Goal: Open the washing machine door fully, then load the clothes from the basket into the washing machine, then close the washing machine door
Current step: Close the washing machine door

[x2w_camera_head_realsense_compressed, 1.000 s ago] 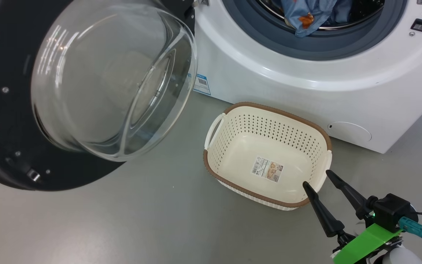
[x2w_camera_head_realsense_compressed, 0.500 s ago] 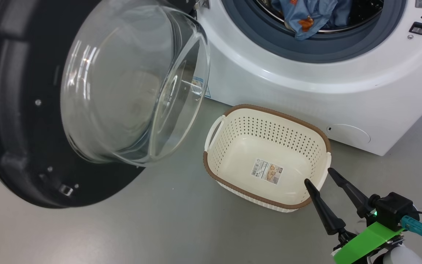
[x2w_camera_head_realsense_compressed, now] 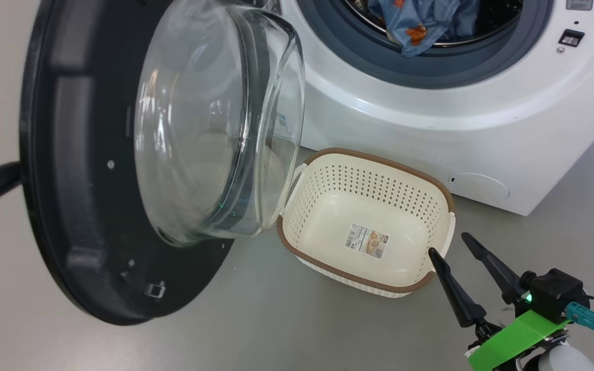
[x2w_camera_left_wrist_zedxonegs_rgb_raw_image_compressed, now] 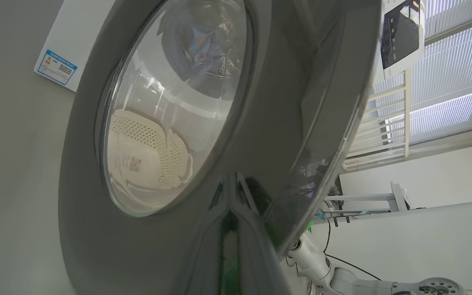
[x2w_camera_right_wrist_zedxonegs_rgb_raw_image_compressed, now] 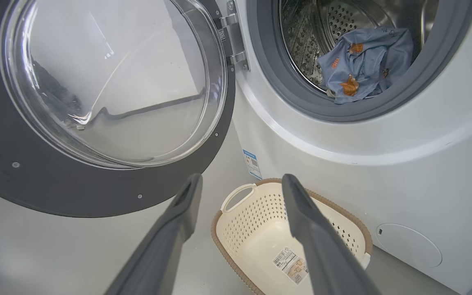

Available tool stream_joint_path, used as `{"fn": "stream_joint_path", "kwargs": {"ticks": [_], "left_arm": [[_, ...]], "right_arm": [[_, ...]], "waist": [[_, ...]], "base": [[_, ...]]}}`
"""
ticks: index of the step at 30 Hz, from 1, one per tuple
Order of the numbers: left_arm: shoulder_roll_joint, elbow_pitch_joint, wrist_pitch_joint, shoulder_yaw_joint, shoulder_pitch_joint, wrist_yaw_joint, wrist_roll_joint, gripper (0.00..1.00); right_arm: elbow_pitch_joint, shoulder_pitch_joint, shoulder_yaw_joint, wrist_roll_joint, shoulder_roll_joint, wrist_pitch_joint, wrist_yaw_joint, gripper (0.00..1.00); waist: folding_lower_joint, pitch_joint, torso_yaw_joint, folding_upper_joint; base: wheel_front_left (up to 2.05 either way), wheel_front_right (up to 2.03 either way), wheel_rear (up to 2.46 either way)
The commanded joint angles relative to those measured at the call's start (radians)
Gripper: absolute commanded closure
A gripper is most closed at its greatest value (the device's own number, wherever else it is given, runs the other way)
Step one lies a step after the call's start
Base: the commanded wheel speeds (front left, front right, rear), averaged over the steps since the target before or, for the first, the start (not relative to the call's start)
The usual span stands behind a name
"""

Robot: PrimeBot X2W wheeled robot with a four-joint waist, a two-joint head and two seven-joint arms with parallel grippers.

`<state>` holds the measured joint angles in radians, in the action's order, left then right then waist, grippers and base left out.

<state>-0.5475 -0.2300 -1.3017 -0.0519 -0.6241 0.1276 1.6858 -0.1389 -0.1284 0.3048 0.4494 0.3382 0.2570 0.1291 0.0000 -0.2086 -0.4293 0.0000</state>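
The washing machine door [x2w_camera_head_realsense_compressed: 70, 154] stands partly swung out at the left, its glass bulge facing the white washing machine [x2w_camera_head_realsense_compressed: 405, 118]. My left gripper [x2w_camera_head_realsense_compressed: 3, 178] is shut, and its tip [x2w_camera_left_wrist_zedxonegs_rgb_raw_image_compressed: 231, 184] presses on the door's glossy outer face. Light blue clothes [x2w_camera_head_realsense_compressed: 415, 20] with orange prints lie in the drum, reaching to the grey gasket. The cream basket [x2w_camera_head_realsense_compressed: 364, 180] sits on the floor before the machine and holds nothing but its label sticker. My right gripper [x2w_camera_head_realsense_compressed: 449, 245] hovers open at the basket's near right corner, with nothing between its fingers [x2w_camera_right_wrist_zedxonegs_rgb_raw_image_compressed: 187, 205].
The door's glass bulge [x2w_camera_head_realsense_compressed: 214, 118] overhangs the basket's left handle [x2w_camera_head_realsense_compressed: 297, 172]. A round service flap [x2w_camera_head_realsense_compressed: 480, 188] sits low on the machine's front. Grey floor [x2w_camera_head_realsense_compressed: 276, 319] spreads in front. In the left wrist view, window blinds [x2w_camera_left_wrist_zedxonegs_rgb_raw_image_compressed: 445, 82] and a white wall lie beyond the door.
The door has swung toward the machine and now stands more edge-on. My left gripper's dark finger has come into view at the door's left edge. The right gripper stays in place.
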Motion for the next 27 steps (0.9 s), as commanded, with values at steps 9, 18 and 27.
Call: {"fn": "stream_joint_path", "kwargs": {"ticks": [9,18,27], "left_arm": [[0.004,0.139,-0.059,-0.026,0.010,0.003,0.017,1.00],[0.064,0.211,-0.059,-0.001,0.015,0.003,0.004,1.00],[0.126,0.259,-0.035,0.039,0.002,-0.004,-0.015,1.00]], "right_arm": [[0.039,0.003,-0.009,-0.016,-0.017,0.005,0.002,0.00],[0.053,0.018,-0.038,-0.022,-0.031,0.005,0.002,0.00],[0.070,0.029,-0.055,-0.027,-0.046,0.005,0.002,0.00]], "waist": [[0.0000,-0.003,0.051,0.0000],[0.0000,0.005,0.103,0.0000],[0.0000,0.010,0.179,0.0000]], "base": [[0.00,0.00,0.00],[0.00,0.00,0.00],[0.00,0.00,0.00]]}}
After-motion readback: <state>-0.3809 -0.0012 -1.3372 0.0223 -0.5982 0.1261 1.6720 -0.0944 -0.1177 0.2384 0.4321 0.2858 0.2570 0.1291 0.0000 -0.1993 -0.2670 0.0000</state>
